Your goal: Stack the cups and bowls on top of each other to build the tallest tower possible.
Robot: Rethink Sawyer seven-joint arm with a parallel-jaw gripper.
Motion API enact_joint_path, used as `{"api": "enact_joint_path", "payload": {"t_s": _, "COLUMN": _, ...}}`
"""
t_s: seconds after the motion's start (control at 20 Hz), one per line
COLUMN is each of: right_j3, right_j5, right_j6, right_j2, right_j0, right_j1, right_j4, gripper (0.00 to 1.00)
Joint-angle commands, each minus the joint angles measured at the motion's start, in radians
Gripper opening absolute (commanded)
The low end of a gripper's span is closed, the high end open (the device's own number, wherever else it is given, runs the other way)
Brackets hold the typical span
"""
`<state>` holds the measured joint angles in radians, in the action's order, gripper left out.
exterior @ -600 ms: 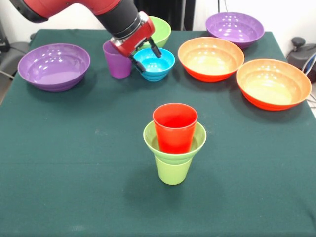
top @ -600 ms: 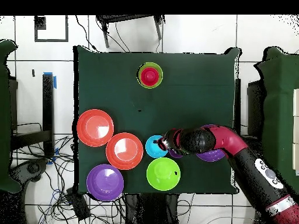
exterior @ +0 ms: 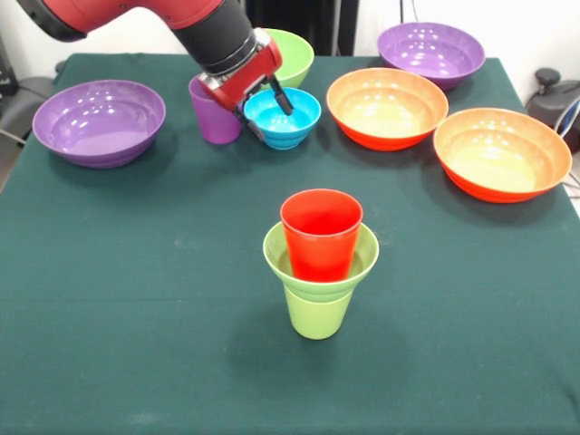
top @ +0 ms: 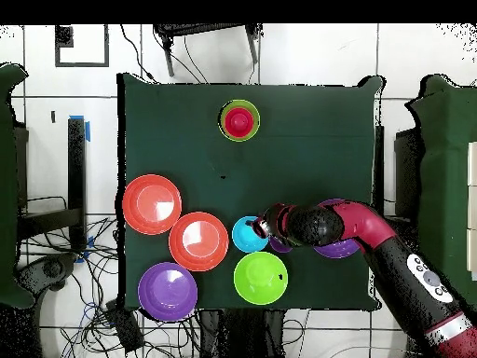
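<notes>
Blue plastic at the centre of the action: small blue bowl [exterior: 283, 118] on the far half of the green bench [exterior: 136, 299], red-and-black arm [exterior: 172, 23] down over it from the upper left. Tool [exterior: 268, 111] at the bowl's left rim, one dark finger inside the bowl and the other outside, jaws straddling the rim with a gap between; apparently spread rather than clenched, nothing lifted. Translucent purple cup [exterior: 212, 111] just beside the tool on the left, medium lime-green bowl [exterior: 292, 54] behind. Wide purple bowl [exterior: 100, 121] far left, second purple bowl [exterior: 431, 53] at far right, two orange bowls [exterior: 387, 107] [exterior: 502, 152] side by side right of the blue one.

Near centre, well apart from all that: tower [exterior: 319, 263] so far three pieces high, lime-green cup [exterior: 317, 313] at the base, small lime-green bowl [exterior: 358, 263] seated on it, red cup [exterior: 321, 234] upright in the bowl.

Step in hand, by the look of it: pick-up of the blue bowl as the tower's fourth piece. Next move likely a firm pinch on the ribbed rim, a straight lift clear of the purple cup, then a carry toward the near side and a level, centred placement on the red cup's mouth. Risk: a tilted bowl or a nudge to the narrow stack.
</notes>
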<state>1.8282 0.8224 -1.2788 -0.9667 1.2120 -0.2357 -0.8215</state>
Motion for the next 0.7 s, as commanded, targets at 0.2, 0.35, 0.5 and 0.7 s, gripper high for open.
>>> {"api": "enact_joint_path", "payload": {"t_s": 0.2, "right_j3": -0.018, "right_j5": -0.042, "right_j6": 0.258, "right_j2": 0.032, "right_j0": 0.002, "right_j1": 0.010, "right_j4": -0.084, "gripper": 1.00}}
{"api": "enact_joint_path", "payload": {"t_s": 0.35, "right_j3": -0.019, "right_j5": -0.050, "right_j6": 0.261, "right_j2": 0.036, "right_j0": 0.007, "right_j1": 0.015, "right_j4": -0.095, "gripper": 1.00}}
{"api": "enact_joint_path", "payload": {"t_s": 0.5, "right_j3": -0.013, "right_j5": -0.059, "right_j6": 0.257, "right_j2": 0.041, "right_j0": 0.014, "right_j1": 0.016, "right_j4": -0.106, "gripper": 1.00}}
{"api": "enact_joint_path", "payload": {"t_s": 0.7, "right_j3": -0.007, "right_j5": -0.044, "right_j6": 0.277, "right_j2": 0.044, "right_j0": 0.026, "right_j1": 0.013, "right_j4": -0.113, "gripper": 1.00}}
